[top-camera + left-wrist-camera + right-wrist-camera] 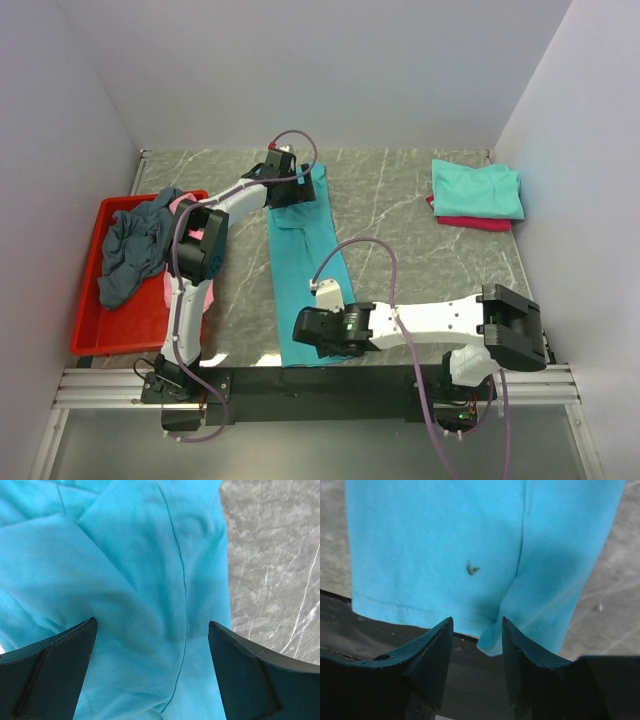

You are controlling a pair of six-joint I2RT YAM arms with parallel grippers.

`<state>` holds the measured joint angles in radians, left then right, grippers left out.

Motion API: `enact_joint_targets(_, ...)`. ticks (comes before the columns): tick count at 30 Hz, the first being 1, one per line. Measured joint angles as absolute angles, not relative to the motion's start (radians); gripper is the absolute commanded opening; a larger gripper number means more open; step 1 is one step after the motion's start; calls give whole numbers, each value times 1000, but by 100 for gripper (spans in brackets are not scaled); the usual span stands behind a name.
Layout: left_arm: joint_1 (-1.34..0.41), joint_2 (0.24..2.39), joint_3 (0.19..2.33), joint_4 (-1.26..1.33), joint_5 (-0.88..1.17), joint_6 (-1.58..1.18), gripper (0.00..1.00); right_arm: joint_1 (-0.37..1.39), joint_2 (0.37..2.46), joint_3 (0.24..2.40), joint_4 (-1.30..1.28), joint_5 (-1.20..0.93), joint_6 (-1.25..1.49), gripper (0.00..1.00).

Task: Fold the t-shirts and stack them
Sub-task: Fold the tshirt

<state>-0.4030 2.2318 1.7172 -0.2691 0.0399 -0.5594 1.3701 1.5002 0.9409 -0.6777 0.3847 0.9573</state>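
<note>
One turquoise shirt (305, 270) is lying in the middle of the bench (420, 260), folded into a long strip from 12 to 6 o'clock. The left jaws are hanging wide open over its 12 o'clock end, holding nothing. The right jaws are standing half open at its 6 o'clock hem, not squeezing it. Four more shirts are lying around: mint (478, 190) on crimson (470, 223) at 2 o'clock, grey (135, 250) and pink (180, 204) in one tray (90, 320) at 9 o'clock.
</note>
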Motion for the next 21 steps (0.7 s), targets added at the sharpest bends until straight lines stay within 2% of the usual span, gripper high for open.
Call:
enact_joint_targets(9,-406,2232,1705,-265,60,-559,99,1414,1540,1006,-844,460,1049,50)
enact_joint_targets(21,-406,2243,1710,-250,85,-559,99,1418,1563,998,-818,436,1054,41)
